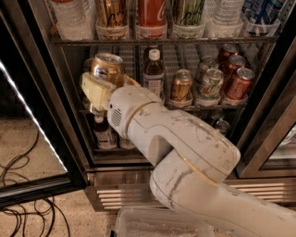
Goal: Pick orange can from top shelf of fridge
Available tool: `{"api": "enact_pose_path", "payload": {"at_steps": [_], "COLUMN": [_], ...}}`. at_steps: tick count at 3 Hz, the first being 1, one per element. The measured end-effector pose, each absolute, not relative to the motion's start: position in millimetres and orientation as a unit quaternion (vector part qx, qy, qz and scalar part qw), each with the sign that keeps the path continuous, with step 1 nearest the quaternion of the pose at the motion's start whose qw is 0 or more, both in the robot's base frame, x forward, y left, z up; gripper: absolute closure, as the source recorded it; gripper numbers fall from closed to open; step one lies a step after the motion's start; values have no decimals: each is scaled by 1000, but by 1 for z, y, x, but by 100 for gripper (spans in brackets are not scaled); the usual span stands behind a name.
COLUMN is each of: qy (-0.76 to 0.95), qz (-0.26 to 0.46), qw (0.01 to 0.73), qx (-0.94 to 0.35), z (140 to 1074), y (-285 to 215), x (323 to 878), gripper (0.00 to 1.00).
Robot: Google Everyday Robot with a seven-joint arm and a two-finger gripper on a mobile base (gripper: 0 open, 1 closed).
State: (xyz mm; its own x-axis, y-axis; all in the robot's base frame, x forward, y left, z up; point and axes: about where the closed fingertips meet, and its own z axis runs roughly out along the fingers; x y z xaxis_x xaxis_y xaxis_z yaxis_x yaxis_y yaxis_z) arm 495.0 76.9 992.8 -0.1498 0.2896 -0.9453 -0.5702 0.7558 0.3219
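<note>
Between the fingers: the orange can [105, 68], gripped low on its body by the gripper [107, 82], with cream fingers [94, 90] closed against its sides
Gripper position: left of centre, in front of the open fridge [115, 192], at the end of the white arm [185, 148] that comes up from the lower right
Can's place: below the top shelf [157, 41] as seen from here, in front of the left lane of the next rack down, just left of a brown bottle [152, 69]
Can's look: golden-orange metallic side, silver lid with pull tab
Can's axis: near upright, lid end up and tipped a little toward the camera, so the lid face shows
Top shelf: a second golden can [112, 14], a red cola can [151, 11] and a green-and-white can [187, 11] stand in clear cups
Floor: dark cables [18, 203] at lower left
</note>
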Motion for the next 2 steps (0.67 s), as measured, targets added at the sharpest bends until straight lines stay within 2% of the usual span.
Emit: {"api": "enact_pose_path", "payload": {"at_steps": [2], "qy": [673], "qz": [370], "qw": [630], "qx": [-117], "z": [956], "y": [77], "x": [469], "gripper": [100]}}
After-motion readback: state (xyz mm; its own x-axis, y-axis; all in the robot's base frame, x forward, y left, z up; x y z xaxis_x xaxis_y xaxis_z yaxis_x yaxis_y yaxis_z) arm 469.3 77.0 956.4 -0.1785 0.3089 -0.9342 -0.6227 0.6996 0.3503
